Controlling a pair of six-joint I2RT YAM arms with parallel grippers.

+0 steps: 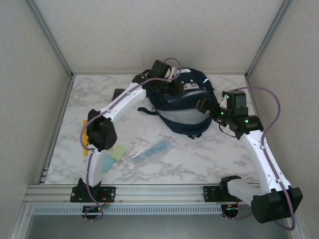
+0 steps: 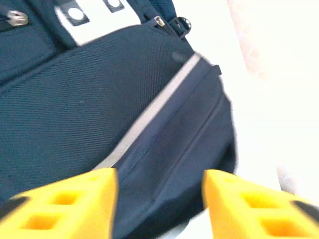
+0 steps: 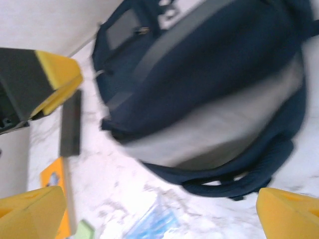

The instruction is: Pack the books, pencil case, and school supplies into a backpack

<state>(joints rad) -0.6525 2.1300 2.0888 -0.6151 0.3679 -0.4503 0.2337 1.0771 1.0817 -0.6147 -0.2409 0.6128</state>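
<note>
Surface: we see a white marble table (image 1: 199, 159) closed in by pale panels on three sides, with a metal rail along the near edge.
Backpack: the navy backpack (image 1: 182, 107) lies close to the back panel.
Open room: bare marble runs from the backpack's near side to the rail; on its right the side panel is close.
Loose things: near-left of the backpack lie a clear blue pouch (image 1: 149, 149), a pale green pad (image 1: 119, 152) and an orange booklet (image 1: 87, 144).
Left gripper (image 2: 159, 199): its fingers are parted over the backpack's white stripe (image 2: 149, 109), pinching nothing.
Right gripper (image 3: 159, 214): it is spread wide and empty at the backpack's right.
Right wrist extra: we make out a dark slab (image 3: 70, 124) between booklet and backpack.
</note>
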